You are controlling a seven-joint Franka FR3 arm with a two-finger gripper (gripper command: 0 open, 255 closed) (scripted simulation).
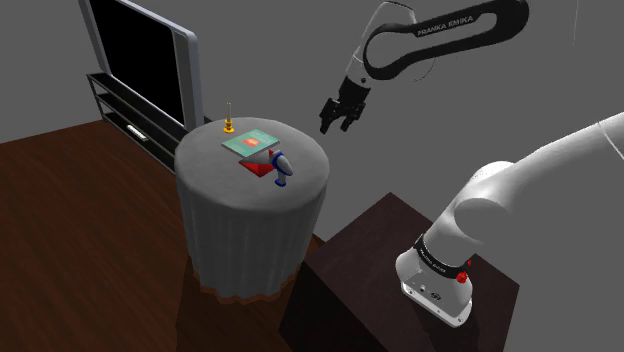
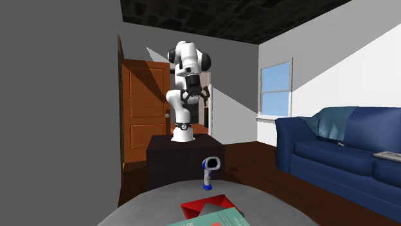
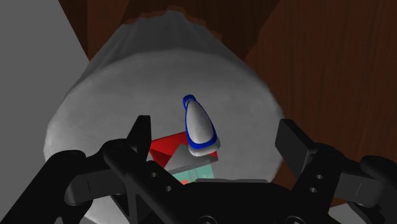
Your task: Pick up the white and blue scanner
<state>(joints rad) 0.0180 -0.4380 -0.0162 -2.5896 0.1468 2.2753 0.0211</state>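
The gripper [image 1: 338, 126] is held wide open, high above the upright scanner [image 1: 281, 168], so that it can be straddled.

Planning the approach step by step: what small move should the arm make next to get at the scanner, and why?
Probably ease the hand down toward the scanner, with it centred in the wrist view. The jaws stand open, high above the table and touching nothing. The scanner stands upright near the table's edge, beside a red object, so a descent looks right before any closing.
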